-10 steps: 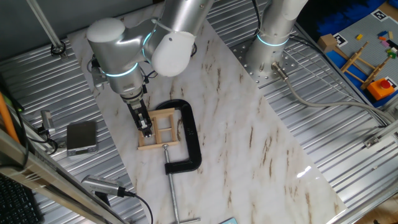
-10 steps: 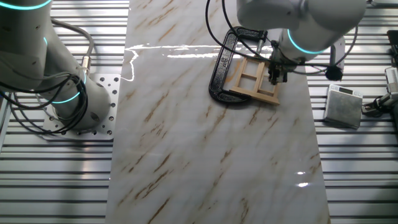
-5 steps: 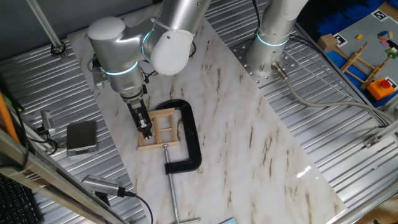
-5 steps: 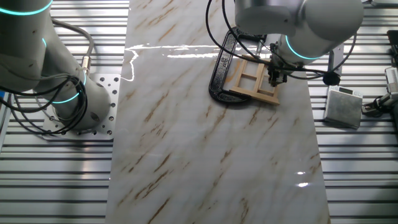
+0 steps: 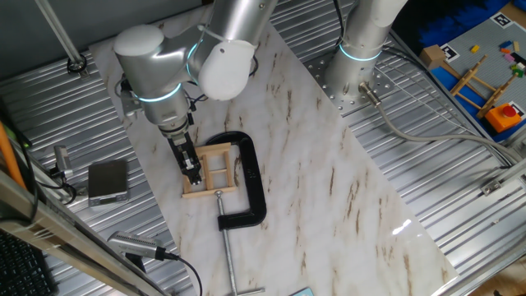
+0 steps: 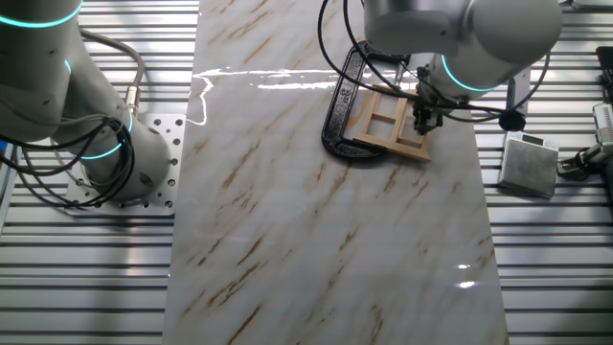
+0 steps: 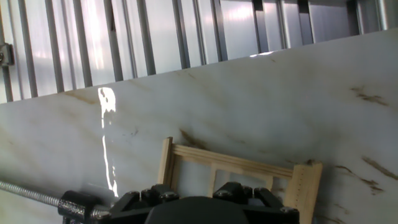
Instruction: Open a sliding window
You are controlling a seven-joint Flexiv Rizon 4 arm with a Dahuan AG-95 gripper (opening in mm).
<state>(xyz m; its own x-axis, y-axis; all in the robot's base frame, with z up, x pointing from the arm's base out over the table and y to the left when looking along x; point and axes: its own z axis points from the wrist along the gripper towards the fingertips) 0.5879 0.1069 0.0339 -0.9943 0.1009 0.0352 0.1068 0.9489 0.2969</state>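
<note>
Marble-topped table (image 5: 329,173) carries a small light-wood four-pane sliding window (image 5: 215,170) near its edge; the hand (image 5: 193,173) sits on it, fingers' spread unclear. Opening looks barely begun.

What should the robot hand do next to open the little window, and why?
Probably push sideways along the frame. The gripper is already down on the window, which lies flat on the marble, held by the clamp. Whether its fingers are shut cannot be told.

Silver-grey arm (image 5: 156,62) with bulbous rounded joints, each edged by a glowing cyan ring. Black cables loop round its wrist. The pincer (image 5: 192,172) is slim and black.
</note>
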